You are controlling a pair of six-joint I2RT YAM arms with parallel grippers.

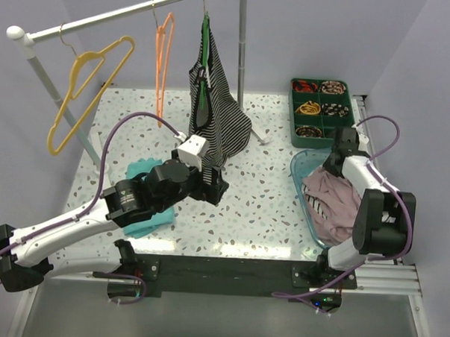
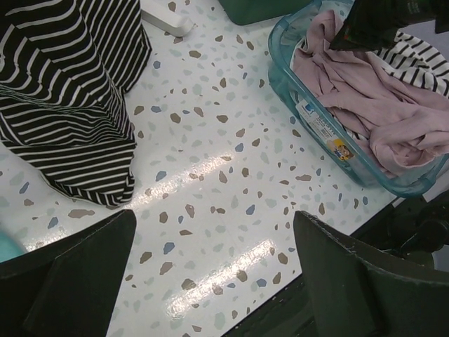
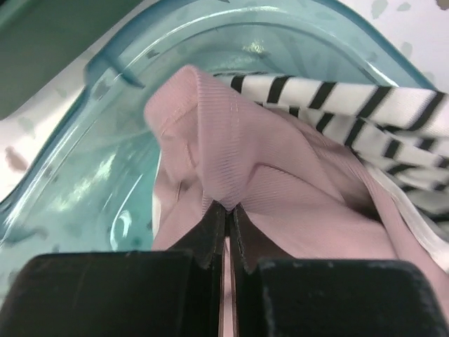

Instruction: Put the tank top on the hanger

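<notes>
The mauve-pink tank top lies bunched in a clear teal bin at the right; it also shows in the left wrist view and the right wrist view. My right gripper is shut on a fold of the tank top, at the bin's far end. The orange hanger hangs empty on the rail at the back. My left gripper is open and empty over the table middle, its fingers wide apart above bare table.
A striped top hangs on a green hanger beside the orange one; a yellow hanger hangs further left. A teal folded cloth lies under the left arm. A green compartment tray stands at the back right. More striped cloth lies in the bin.
</notes>
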